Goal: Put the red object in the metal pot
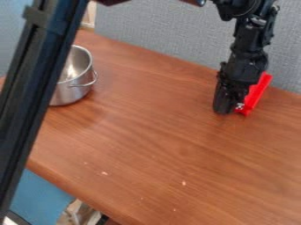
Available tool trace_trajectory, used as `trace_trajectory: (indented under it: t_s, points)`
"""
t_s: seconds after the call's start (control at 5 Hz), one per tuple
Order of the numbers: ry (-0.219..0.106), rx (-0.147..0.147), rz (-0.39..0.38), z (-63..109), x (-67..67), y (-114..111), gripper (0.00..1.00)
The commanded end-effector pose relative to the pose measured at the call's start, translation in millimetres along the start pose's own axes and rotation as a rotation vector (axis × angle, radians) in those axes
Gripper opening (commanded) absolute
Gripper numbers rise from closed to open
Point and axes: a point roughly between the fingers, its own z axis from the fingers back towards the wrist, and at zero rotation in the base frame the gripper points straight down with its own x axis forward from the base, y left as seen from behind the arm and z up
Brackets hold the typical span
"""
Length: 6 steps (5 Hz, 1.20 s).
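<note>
The red object [254, 93] lies on the wooden table [129, 149] at the right, tilted, with its upper end pointing away. My gripper [233, 107] points down onto its left part, and the black fingers are closed together at the block, which sticks out to their right. The block still rests on the table. The metal pot [73, 75] stands at the far left of the table, shiny and round, far from the gripper. Most of its left side is hidden behind a dark bar.
A dark slanted bar [41, 97] close to the camera crosses the left of the view and covers part of the pot. The table's front edge runs diagonally at the lower left. A grey-blue wall stands behind the arm.
</note>
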Motion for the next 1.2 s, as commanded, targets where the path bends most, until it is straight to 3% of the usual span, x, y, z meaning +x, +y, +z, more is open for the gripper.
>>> trace_trajectory:
  t_s: [0.0, 0.6, 0.8, 1.0]
  points:
    - [-0.035, 0.037, 0.038, 20.0, -4.3, 14.6, 0.00]
    - [-0.013, 0.018, 0.114, 16.1, -19.0, 32.2, 0.00]
    - [-0.008, 0.014, 0.118, 15.6, -19.7, 36.4, 1.00]
    - [-0.003, 0.012, 0.117, 15.6, -18.0, 40.4, 0.00]
